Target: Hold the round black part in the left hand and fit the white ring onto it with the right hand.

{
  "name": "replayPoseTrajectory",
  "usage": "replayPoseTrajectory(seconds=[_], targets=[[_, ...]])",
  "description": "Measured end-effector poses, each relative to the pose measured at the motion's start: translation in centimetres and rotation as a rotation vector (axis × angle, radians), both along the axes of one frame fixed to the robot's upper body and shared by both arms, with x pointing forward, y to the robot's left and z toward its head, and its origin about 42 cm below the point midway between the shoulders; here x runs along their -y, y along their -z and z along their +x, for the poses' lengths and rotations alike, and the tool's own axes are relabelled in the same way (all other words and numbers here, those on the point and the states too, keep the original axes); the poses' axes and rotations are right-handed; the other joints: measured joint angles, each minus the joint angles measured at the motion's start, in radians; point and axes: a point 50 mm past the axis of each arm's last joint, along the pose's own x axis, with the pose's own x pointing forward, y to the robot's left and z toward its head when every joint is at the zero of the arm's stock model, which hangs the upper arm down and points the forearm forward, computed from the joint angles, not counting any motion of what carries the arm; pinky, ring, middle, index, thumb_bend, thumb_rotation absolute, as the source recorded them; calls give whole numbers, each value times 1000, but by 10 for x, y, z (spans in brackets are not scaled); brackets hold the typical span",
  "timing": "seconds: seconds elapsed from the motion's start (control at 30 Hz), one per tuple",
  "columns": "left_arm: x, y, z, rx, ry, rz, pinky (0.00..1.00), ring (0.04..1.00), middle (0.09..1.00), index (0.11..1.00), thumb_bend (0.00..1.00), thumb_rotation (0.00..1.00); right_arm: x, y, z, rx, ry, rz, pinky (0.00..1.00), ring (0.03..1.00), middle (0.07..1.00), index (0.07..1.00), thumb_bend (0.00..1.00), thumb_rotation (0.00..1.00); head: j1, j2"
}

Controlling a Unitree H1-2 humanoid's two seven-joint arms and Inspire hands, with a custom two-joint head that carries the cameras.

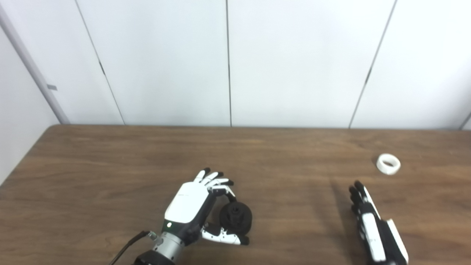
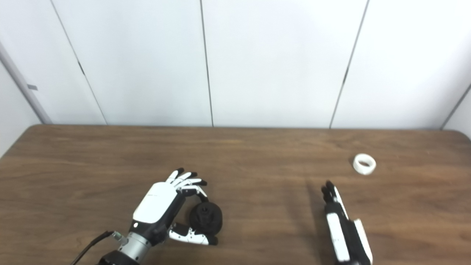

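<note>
The round black part [image 1: 236,218] lies low on the wooden table [image 1: 110,165], left of the middle. My left hand [image 1: 198,206] wraps it from the left: a curled finger touches its far side and the thumb [image 1: 225,237] presses its near edge, while the other fingers stay stretched out. The white ring [image 1: 388,164] lies flat on the table at the right. My right hand [image 1: 368,217] is seen edge-on near the bottom right, fingers straight and holding nothing, a short way nearer than the ring and slightly left of it.
White wall panels [image 1: 228,62] rise behind the table's far edge. A black cable [image 1: 127,248] trails from my left wrist. Bare wood lies between the two hands.
</note>
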Motion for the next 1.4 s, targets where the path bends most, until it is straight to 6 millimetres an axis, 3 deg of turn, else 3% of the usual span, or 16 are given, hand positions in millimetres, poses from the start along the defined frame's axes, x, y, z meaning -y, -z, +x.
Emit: replayPoseTrajectory(seconds=[0.53,0.87,1.17,1.27,1.4], targets=[[14,21,-21,-52,21,-10,1000,913,808,484,523,53,-9,-7,0,-1,-3,-14,1000,972,950,960,601,1000,-46,72],[13,30,-21,-3,18,-13,1000,887,792,484,524,53,-10,-11,1,-10,4,-11,1000,967,941,951,621,1000,-52,77],[13,31,-16,10,14,0,1000,885,790,484,524,54,-8,-18,2,-11,20,-28,1000,960,939,952,567,1000,-81,91],[13,32,-14,21,7,4,1000,882,789,484,524,55,-3,-22,5,-1,38,-34,1000,960,946,953,515,953,-89,92],[13,32,-14,22,7,5,1000,882,789,484,524,55,8,-28,9,16,72,-33,1000,966,955,938,551,858,-127,89]])
